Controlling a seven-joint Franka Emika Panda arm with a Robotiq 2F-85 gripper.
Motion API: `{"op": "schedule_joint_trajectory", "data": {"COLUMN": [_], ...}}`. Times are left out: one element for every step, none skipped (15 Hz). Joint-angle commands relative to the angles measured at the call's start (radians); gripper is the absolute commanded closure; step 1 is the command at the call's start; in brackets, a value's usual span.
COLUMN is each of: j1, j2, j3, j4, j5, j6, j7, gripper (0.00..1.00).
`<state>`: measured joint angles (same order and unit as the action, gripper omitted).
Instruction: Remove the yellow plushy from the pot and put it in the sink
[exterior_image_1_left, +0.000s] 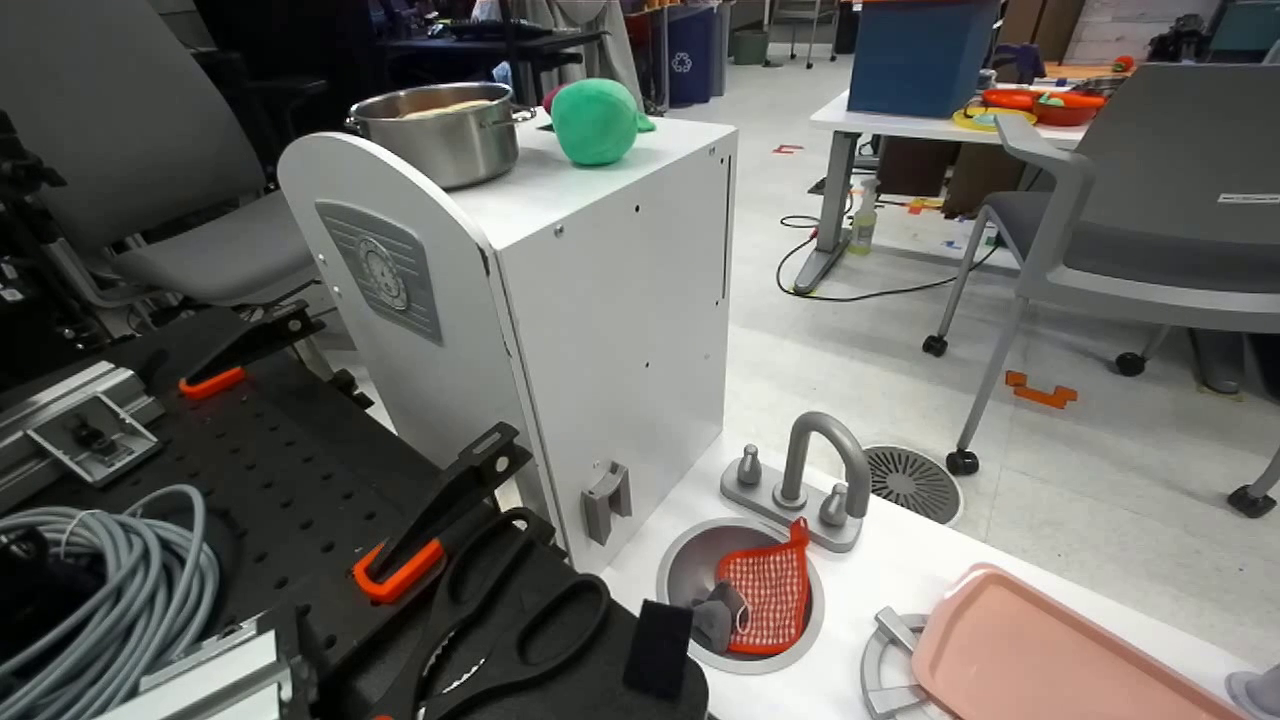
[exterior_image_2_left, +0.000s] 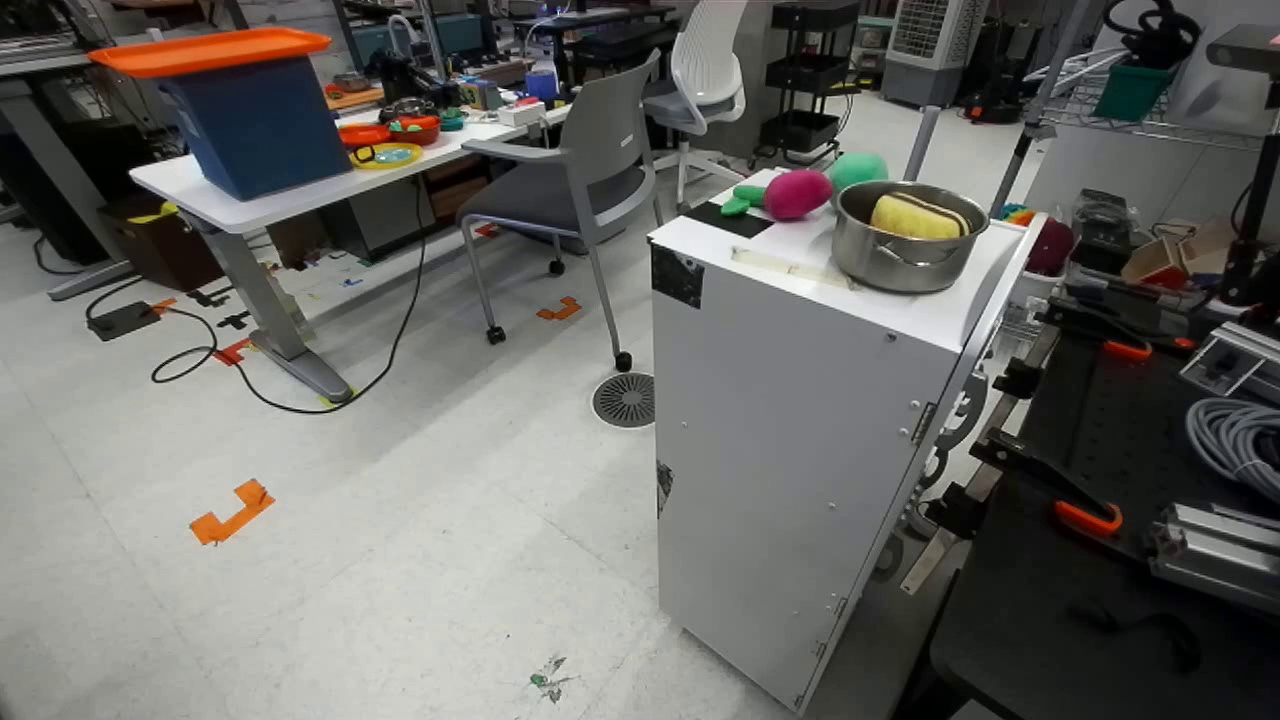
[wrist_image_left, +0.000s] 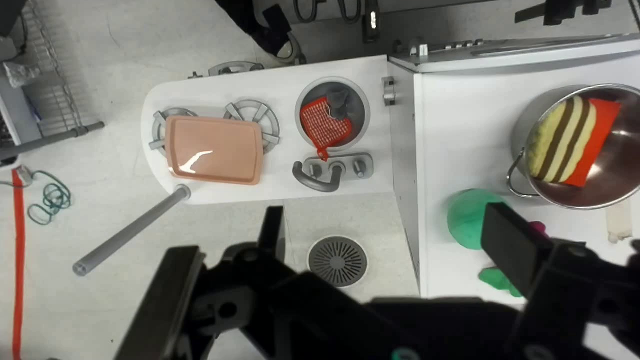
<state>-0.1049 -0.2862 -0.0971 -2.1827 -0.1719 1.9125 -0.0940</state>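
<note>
The yellow plushy (wrist_image_left: 562, 140), with brown stripes, lies in the steel pot (wrist_image_left: 531, 112) at the right of the wrist view. A red part or item lies against it; I cannot tell which. An exterior view shows the yellow plushy (exterior_image_2_left: 915, 218) inside the pot (exterior_image_2_left: 895, 262) on top of the white cabinet. The round grey sink (wrist_image_left: 317, 93), lower down, holds a red checked cloth (wrist_image_left: 325, 122) and a grey soft item; an exterior view also shows the sink (exterior_image_1_left: 690, 565). My gripper (wrist_image_left: 383, 210) is open and empty, and out of view in both exterior views.
A green ball (wrist_image_left: 467, 218) and a magenta toy (exterior_image_2_left: 798, 193) sit beside the pot on the cabinet (exterior_image_1_left: 620, 290). A curved faucet (wrist_image_left: 320, 185) stands at the sink's rim. A pink tray (wrist_image_left: 215, 150) lies over the toy burners. A grey post (wrist_image_left: 132, 230) rises at the counter's end.
</note>
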Motion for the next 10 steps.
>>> {"op": "schedule_joint_trajectory", "data": {"j1": [0.031,0.019,0.023,0.023,0.022,0.022,0.022,0.022,0.016,0.013], "j2": [-0.054,-0.013,-0.018,-0.017,-0.015,-0.013,-0.012,-0.012,-0.011,-0.008], "j3": [-0.007,0.001,0.001,0.001,0.001,0.000,0.000,0.000,-0.007,-0.025], "j4": [-0.035,-0.012,-0.016,-0.016,-0.016,-0.017,-0.017,-0.017,-0.013,-0.007], "j5": [0.053,0.018,0.021,0.021,0.021,0.021,0.021,0.021,0.022,0.046], "j6": [-0.010,0.000,0.000,0.000,0.000,0.000,0.000,0.000,-0.007,-0.016], "j7": [-0.078,-0.030,-0.033,-0.032,-0.032,-0.032,-0.032,-0.032,-0.035,-0.061], "gripper": [0.00,0.00,0.00,0.00,0.00,0.00,0.00,0.00,0.00,0.00]}}
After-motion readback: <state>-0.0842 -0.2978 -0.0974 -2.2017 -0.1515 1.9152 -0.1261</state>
